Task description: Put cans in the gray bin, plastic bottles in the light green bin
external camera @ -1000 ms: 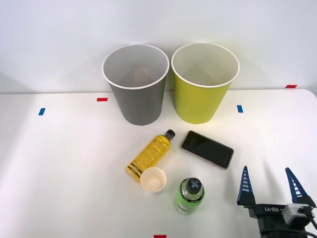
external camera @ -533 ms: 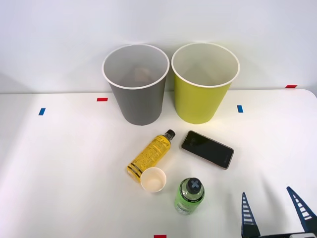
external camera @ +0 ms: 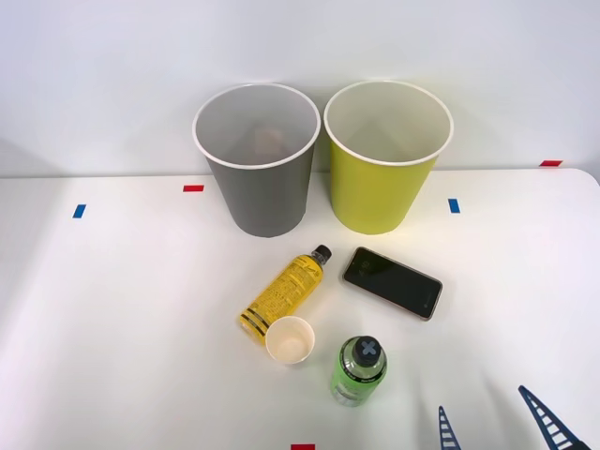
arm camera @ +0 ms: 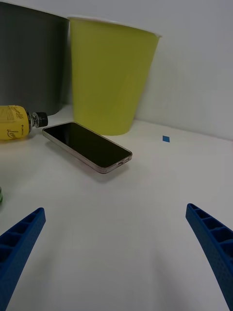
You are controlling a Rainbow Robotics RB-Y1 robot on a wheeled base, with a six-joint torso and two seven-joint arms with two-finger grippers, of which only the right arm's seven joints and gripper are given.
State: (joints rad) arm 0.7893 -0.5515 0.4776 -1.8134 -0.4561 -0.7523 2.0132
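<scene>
The gray bin [external camera: 256,178] and the light green bin [external camera: 384,178] stand side by side at the back of the table. A yellow plastic bottle [external camera: 286,292] with a black cap lies on its side in front of them. A clear green bottle [external camera: 358,371] stands upright nearer to me. My right gripper [external camera: 483,399] is open at the table's near right, well right of the green bottle, holding nothing. In the right wrist view the gripper [arm camera: 115,209] faces the light green bin [arm camera: 111,73], the gray bin [arm camera: 29,58] and the yellow bottle's neck [arm camera: 19,122]. The cans are out of view; a faint reddish patch shows inside the gray bin.
A black phone [external camera: 392,281] lies flat between the green bin and my gripper, also seen ahead of the fingers as the phone [arm camera: 87,145]. A white paper cup [external camera: 290,339] stands at the yellow bottle's base. Small red and blue tape marks dot the white table [external camera: 112,309].
My right gripper has drawn back toward the near edge of the table, staying open. Bottles, cup, phone and bins have not moved.
</scene>
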